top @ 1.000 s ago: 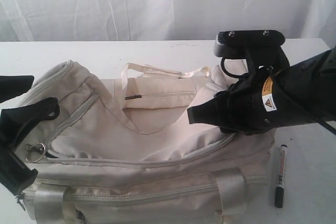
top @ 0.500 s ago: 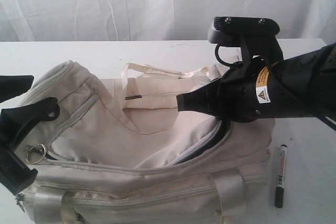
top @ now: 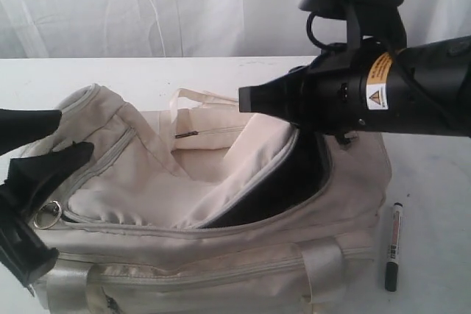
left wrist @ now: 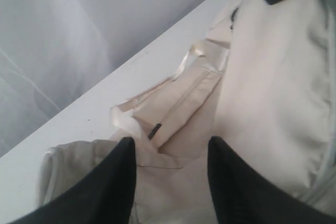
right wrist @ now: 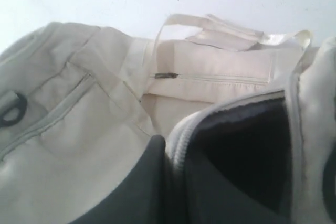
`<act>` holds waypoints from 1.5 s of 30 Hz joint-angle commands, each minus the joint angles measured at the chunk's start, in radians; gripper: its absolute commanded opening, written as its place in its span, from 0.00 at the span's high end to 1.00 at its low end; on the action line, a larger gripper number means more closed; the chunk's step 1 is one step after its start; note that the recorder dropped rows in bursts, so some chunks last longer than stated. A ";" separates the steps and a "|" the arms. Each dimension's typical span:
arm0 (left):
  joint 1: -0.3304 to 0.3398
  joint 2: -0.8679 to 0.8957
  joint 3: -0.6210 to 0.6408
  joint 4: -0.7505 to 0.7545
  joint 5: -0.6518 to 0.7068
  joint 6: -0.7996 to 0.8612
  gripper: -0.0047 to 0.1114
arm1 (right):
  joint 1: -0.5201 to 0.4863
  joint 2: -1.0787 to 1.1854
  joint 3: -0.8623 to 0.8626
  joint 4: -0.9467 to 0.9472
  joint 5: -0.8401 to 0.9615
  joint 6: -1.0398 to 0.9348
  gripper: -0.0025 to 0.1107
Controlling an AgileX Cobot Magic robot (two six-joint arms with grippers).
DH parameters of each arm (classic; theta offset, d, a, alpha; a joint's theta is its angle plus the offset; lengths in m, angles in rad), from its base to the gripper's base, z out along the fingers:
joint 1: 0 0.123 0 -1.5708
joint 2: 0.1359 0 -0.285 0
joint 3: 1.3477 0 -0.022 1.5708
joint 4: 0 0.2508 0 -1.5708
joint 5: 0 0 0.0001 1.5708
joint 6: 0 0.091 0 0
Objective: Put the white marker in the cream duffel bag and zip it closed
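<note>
- Left gripper [top: 73,134]: partly open at the left end of the cream duffel bag [top: 221,255].
- Bag: mid-counter, top gaping, only dark lining [top: 283,185] visible inside.
- Right gripper [top: 252,101]: pinching the bag's zip edge, holding it up.
- White marker [top: 394,244]: on the counter [top: 434,204] near the bag's right end, long axis front-to-back, black cap toward the front edge.
</note>
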 commanded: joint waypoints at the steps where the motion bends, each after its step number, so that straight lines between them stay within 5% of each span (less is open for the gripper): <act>1: 0.003 -0.007 0.004 -0.020 0.129 -0.016 0.54 | -0.007 -0.016 -0.051 -0.002 -0.044 -0.012 0.91; 8: 0.003 0.025 0.061 -0.020 0.292 -0.016 0.54 | -0.007 -0.016 -0.122 -0.002 -0.053 -0.036 0.91; 17: 0.003 0.052 0.061 -0.020 0.340 -0.016 0.54 | -0.007 -0.014 -0.148 -0.004 -0.060 -0.039 0.91; 45: 0.003 0.052 0.062 -0.020 0.187 0.059 0.54 | -0.005 -0.030 -0.146 0.006 -0.055 -0.039 0.91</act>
